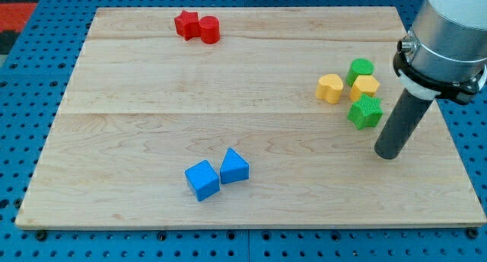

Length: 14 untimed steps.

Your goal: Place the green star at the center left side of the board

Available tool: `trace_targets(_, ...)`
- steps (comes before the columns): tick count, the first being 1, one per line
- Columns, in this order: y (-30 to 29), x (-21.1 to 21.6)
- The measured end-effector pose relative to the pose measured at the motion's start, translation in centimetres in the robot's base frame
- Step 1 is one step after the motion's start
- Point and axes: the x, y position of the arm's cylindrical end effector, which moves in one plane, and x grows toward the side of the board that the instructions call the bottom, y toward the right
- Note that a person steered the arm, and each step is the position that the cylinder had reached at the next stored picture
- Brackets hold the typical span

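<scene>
Resting on the board [152, 87] at the view's right, my tip [386, 153] holds nothing — a bare rod; green star [366, 112] lies just up-left of it, apart; yellow blocks [330, 87] [365, 86] and a green round block [361, 68] cluster above — touching the star.

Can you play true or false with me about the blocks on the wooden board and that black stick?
1. The two red blocks sit near the view's top. True.
2. My tip is pushing the blue blocks. False: it is far from them, just to the view's right of the green star.
3. The green star is already at the board's left side. False: it is at the right.
4. Two yellow blocks lie close to the green star. True.
</scene>
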Motion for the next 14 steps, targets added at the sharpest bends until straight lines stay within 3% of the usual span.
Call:
trace_targets(2,2.5,-0.6)
trace_targets(3,2.6,-5.4)
trace_targets(5,-8.0,-6.2)
trace_targets(7,-5.6,-8.6)
trace_targets(8,-14.3,-10.8)
trace_targets(10,-37.1,-11.8)
trace_targets(11,-42.1,-14.2)
trace_targets(13,-16.1,-21.5)
trace_targets(14,-3.4,-21.1)
